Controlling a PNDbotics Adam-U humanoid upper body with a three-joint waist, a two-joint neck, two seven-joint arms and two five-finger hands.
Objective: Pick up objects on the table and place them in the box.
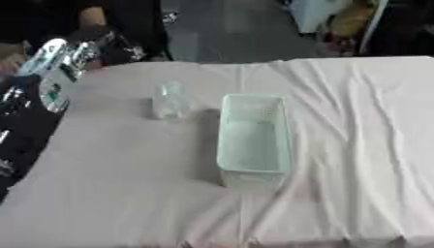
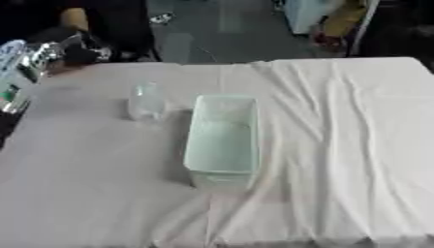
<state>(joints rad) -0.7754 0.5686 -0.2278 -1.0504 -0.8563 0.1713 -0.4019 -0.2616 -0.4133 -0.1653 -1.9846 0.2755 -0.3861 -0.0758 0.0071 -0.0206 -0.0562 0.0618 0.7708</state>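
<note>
A white, creased cloth point(image 1: 356, 145) covers the counter point(image 1: 101, 203); near its middle a pale, open-topped box point(image 1: 253, 140) lies lengthwise, one short end toward the near edge; just beyond its far left corner, apart from it, a clear cup point(image 1: 168, 100) stands upright; at the far left corner a silver and black hand point(image 1: 64, 58) shows, blurred; whether its fingers are spread or curled cannot be told.

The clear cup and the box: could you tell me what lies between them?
Nothing but a narrow strip of bare white tablecloth separates the clear cup from the box, seen in both eye views.
</note>
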